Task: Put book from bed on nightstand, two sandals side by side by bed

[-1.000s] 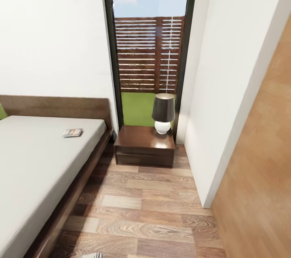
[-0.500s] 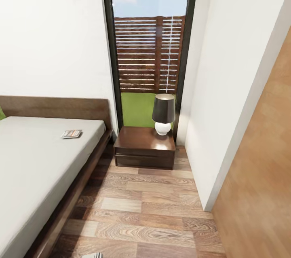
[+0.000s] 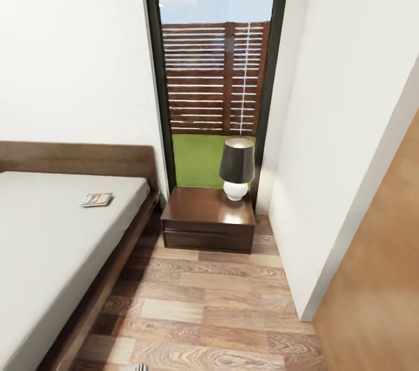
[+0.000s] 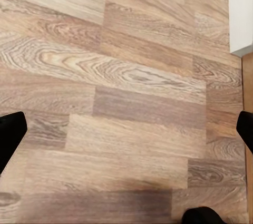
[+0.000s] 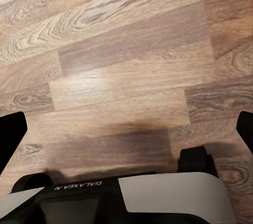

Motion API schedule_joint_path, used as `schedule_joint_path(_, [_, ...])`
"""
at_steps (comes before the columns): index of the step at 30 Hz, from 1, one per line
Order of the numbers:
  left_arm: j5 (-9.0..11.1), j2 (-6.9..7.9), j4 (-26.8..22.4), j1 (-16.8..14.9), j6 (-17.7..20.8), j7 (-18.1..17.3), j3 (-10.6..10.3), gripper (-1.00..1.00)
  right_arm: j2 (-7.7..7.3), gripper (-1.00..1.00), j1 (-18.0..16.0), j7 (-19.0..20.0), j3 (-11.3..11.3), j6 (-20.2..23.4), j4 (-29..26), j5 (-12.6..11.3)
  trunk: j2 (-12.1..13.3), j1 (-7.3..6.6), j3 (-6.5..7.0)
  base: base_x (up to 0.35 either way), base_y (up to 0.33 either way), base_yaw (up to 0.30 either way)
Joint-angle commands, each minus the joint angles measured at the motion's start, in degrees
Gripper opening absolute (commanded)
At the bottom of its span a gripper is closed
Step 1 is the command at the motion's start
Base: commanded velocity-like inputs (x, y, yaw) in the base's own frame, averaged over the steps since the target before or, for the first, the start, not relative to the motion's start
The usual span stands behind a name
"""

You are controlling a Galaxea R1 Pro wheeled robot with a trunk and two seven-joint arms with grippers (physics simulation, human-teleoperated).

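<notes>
**Inventory: my grippers & bedroom items**

- Left gripper (image 4: 126, 129): jaws spread wide, tips at opp. edges of wrist view, nothing btwn them, touching nothing; wood-plank floor (image 4: 121, 76) beneath.
- Right gripper (image 5: 126, 129): same, wide apart, empty, over floor; my white/dark base just below in that view.
- Book (image 3: 96, 199): flat on mattress of bed (image 3: 41, 243), near headboard end, toward nightstand side.
- Nightstand (image 3: 208, 218): beside bed, under tall window (image 3: 214, 68); lamp (image 3: 236, 170) on its rear right corner.
- Sandals: can't tell where.

Dark-shaded lamp (image 3: 236, 168), slatted fence (image 3: 213, 77) outside
</notes>
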Motion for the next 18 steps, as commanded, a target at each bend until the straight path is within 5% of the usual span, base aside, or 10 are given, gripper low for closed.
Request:
schedule_joint_path(1, [0.2, 0.01, 0.1, 0.0, -0.1, -0.3, 0.1, 1.00, -0.02, 1.00, -0.1, 0.3, -0.3, 0.0, 0.2, -0.2, 0.0, 0.03, -0.06, 0.272, 0.000, 0.000])
schedule_joint_path(18, [0.2, 0.01, 0.1, 0.0, -0.1, -0.3, 0.1, 1.00, -0.02, 1.00, -0.1, 0.3, -0.3, 0.0, 0.2, -0.3, 0.0, 0.03, -0.06, 0.274, 0.000, 0.077])
